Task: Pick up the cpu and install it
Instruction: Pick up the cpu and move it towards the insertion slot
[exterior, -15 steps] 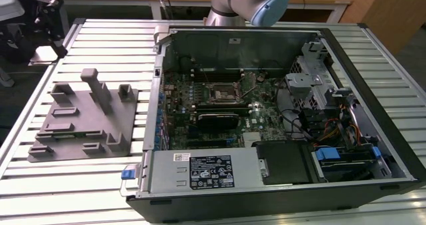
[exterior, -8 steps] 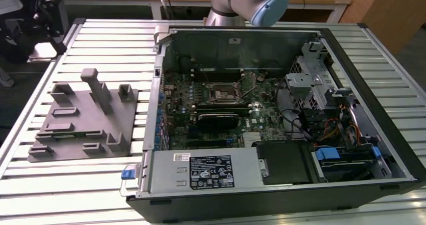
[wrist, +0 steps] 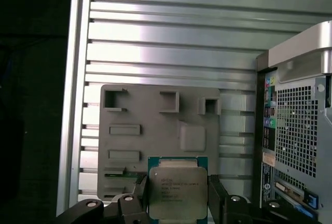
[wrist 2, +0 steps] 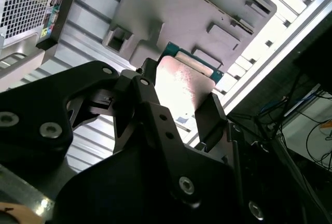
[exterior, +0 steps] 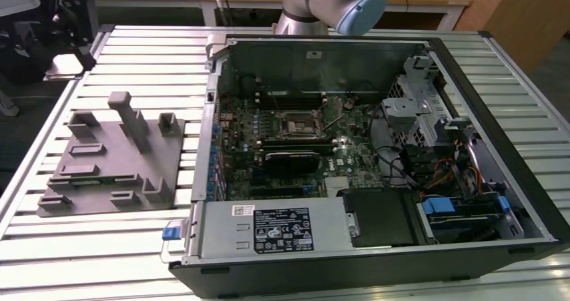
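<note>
The cpu (wrist: 177, 182), a flat square chip with a silvery top and a green rim, sits between the two black fingers of my gripper (wrist: 178, 199), which is shut on its opposite edges. In the second wrist view the cpu (wrist 2: 181, 84) shines between the fingers (wrist 2: 210, 112) of the gripper (wrist 2: 179, 99). It hangs well above the grey moulded tray (wrist: 155, 110), clear of its upright posts. In the exterior view the tray (exterior: 111, 161) lies on the slatted table, and the silvery socket frame (exterior: 297, 122) sits on the motherboard inside the open computer case (exterior: 498, 201).
The arm's base (exterior: 330, 4) stands behind the case. The case's perforated rear panel (wrist: 295, 130) is beside the tray. Cables, drive bays and a power supply (exterior: 267, 227) crowd the case around the motherboard. The slatted table (exterior: 107, 254) ends in a silvery edge beyond the tray.
</note>
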Action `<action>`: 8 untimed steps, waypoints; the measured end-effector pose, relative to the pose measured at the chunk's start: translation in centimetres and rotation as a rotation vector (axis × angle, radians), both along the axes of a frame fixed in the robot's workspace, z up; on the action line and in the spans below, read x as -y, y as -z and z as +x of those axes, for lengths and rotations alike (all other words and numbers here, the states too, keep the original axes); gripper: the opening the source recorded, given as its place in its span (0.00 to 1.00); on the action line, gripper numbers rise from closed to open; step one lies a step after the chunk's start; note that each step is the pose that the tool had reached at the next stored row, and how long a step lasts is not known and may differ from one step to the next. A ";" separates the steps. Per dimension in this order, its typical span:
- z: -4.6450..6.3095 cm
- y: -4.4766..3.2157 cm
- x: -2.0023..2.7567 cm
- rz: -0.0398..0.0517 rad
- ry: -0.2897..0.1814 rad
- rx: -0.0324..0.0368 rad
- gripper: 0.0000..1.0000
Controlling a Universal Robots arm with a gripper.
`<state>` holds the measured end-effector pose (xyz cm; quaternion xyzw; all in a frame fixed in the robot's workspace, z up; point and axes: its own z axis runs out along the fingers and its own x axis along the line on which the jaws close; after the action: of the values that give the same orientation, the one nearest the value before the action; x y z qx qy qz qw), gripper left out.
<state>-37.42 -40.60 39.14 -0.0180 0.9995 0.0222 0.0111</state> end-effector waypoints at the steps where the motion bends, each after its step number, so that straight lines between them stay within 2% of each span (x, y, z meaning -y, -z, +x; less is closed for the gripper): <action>1: 0.2 0.00 0.00 0.0001 0.000 0.0001 0.54; 8: 1.6 0.00 0.00 0.0001 0.000 0.0000 0.54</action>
<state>-35.80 -40.60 39.13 -0.0180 0.9995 0.0223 0.0111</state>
